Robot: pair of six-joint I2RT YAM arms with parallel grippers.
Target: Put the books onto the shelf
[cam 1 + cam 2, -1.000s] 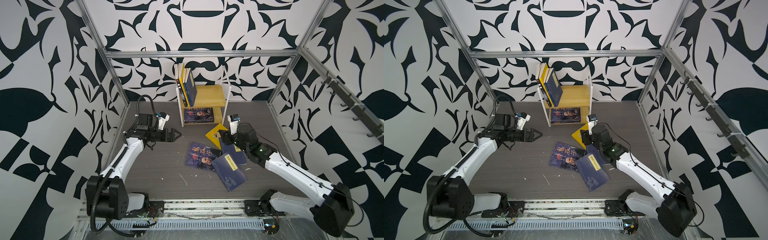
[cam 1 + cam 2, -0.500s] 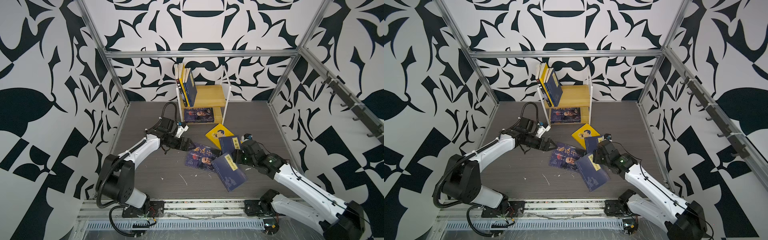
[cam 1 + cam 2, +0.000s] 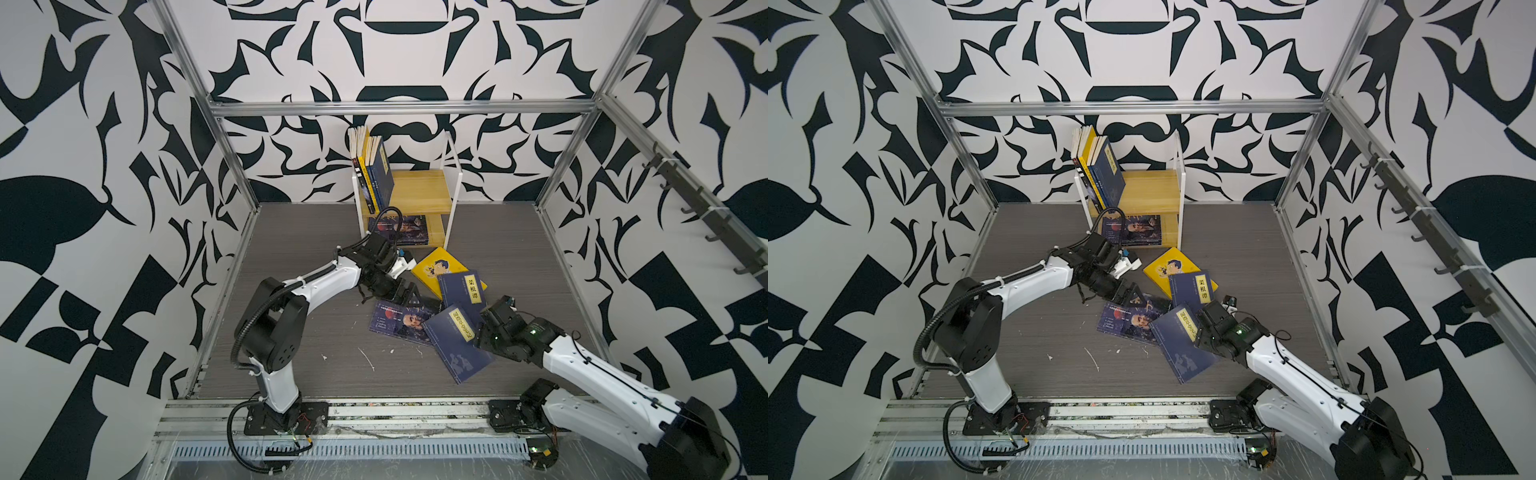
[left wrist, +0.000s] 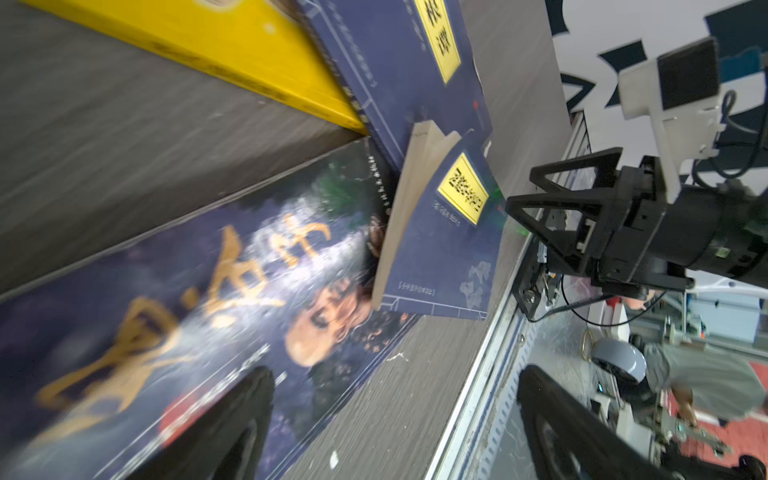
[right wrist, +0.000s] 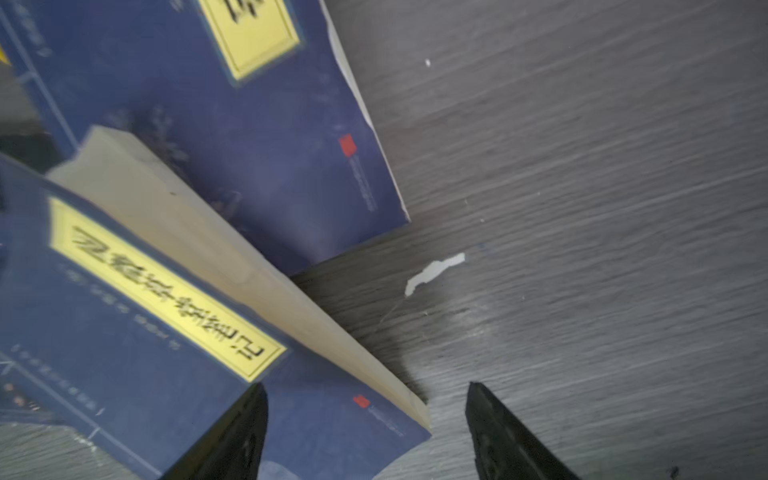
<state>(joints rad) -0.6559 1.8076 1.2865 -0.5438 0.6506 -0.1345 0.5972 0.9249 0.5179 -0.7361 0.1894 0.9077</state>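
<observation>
Both top views show the shelf (image 3: 419, 192) at the far middle of the bench (image 3: 340, 374). A row of upright books (image 3: 376, 168) leans at the left end of its top board. A shelved portrait book (image 3: 409, 227) lies flat in the lower tier, partly hidden by the left arm's cable.

Four books lie heaped just near of the shelf. The yellow book (image 3: 430, 266) is farthest, with the far navy book (image 3: 461, 291) overlapping it. The loose portrait book (image 3: 397, 323) is to the left, and the near navy book (image 3: 457, 343) lies across both of the others.

The left tool (image 3: 409, 293) hangs low at the far edge of the loose portrait book, spread. The right tool (image 3: 484, 328) sits at the near navy book's right edge, its fingertips hidden under its own wrist.

The left wrist view is blurred. The left tool (image 4: 395, 374) is spread wide, with one finger (image 4: 232, 428) over the loose portrait book (image 4: 187, 311); contact is unclear. Beyond it, the right tool (image 4: 536, 195) stands spread beside the near navy book (image 4: 440, 232), whose page edge is raised.

In the right wrist view the right tool (image 5: 365, 386) gapes. One finger (image 5: 237, 432) is over the near navy book (image 5: 124, 332) at its corner, the other is over bare bench, and the page edge runs between them. Whether either finger touches, I cannot tell. The far navy book (image 5: 249, 145) is cut off by the frame.
</observation>
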